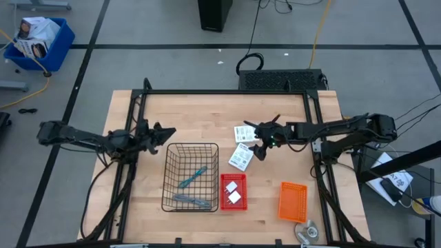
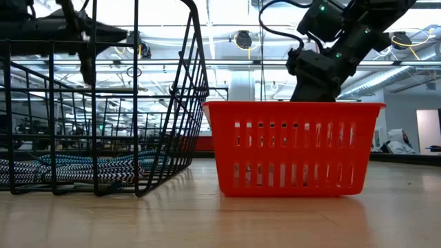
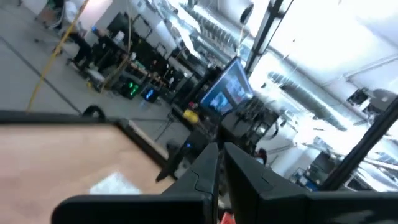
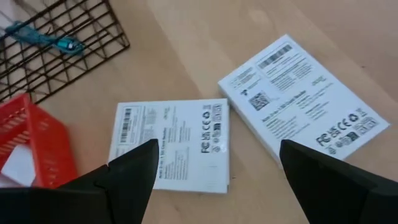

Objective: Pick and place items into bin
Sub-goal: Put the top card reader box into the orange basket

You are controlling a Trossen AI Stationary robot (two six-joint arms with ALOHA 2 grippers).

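So far the task looks more than half done. On the worktop (image 1: 193,110) the black wire basket (image 1: 191,176) already holds the two bundled teal and grey cables: one (image 1: 193,177) lies near its middle, the other (image 1: 191,200) along its near edge. Just beside it, the small red bin (image 1: 233,191) holds the two white blocks (image 1: 233,192). The orange bin (image 1: 292,201) stands well apart on the right and seems to have nothing in it, though the high view is too small to be sure.

What is left are the two flat white boxes. One box (image 4: 169,146) lies flat on the wood near the corner of the red bin, and the second box (image 4: 306,96) lies just beside it, not overlapping. Neither is lifted.

The right gripper (image 4: 214,177) hovers above the first box with its fingers spread wide and holding nothing. I judge that picking this box is the step in hand.

The left gripper (image 1: 165,132) is moving beside the far left corner of the wire basket, its fingers almost closed with nothing between them.
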